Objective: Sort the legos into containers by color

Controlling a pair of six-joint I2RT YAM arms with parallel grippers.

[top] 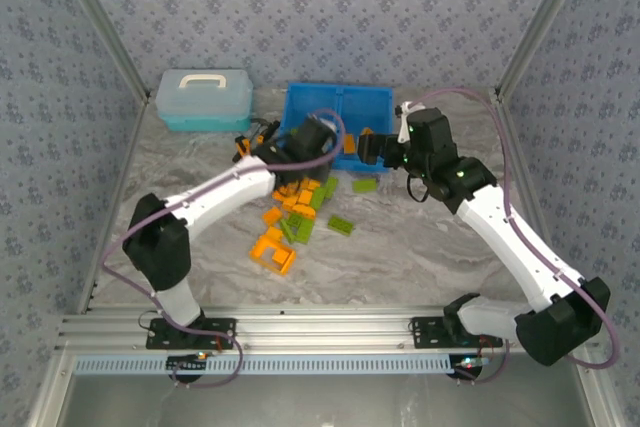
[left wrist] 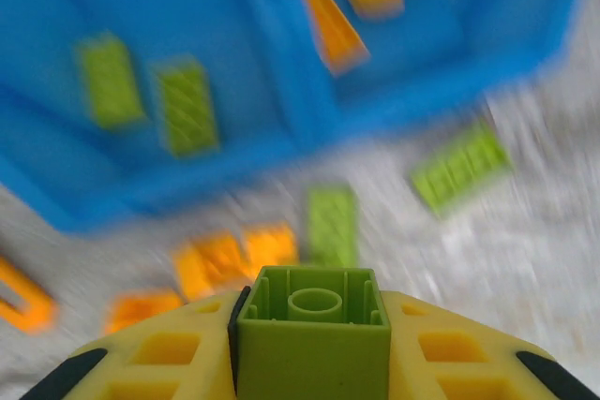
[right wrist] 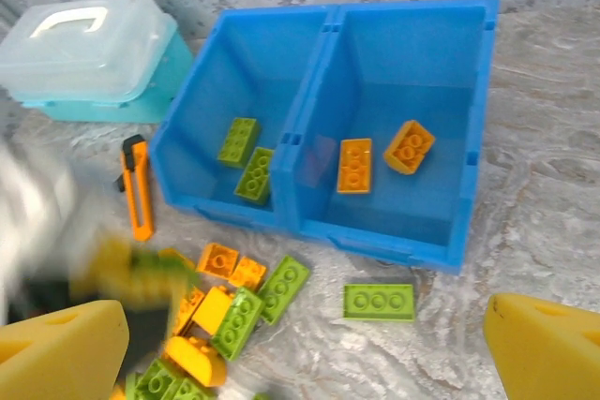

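My left gripper (top: 310, 137) is shut on a small olive-green lego (left wrist: 312, 325), gripped between its yellow fingers (left wrist: 150, 362) with the hollow underside facing the camera, just in front of the blue bin (top: 340, 93). The bin's left compartment holds two green legos (right wrist: 239, 140) and the right one two orange legos (right wrist: 354, 165). My right gripper (right wrist: 305, 353) is open and empty, hovering over the table before the bin's right compartment (top: 372, 150). A pile of orange and green legos (top: 290, 217) lies on the table. Two flat green legos lie apart.
A pale blue lidded case (right wrist: 89, 53) stands left of the bin. The slim orange-and-black tool (right wrist: 138, 185) lies by the bin's left front corner. Patterned walls close in the marble table (top: 430, 247), with open room at the right front.
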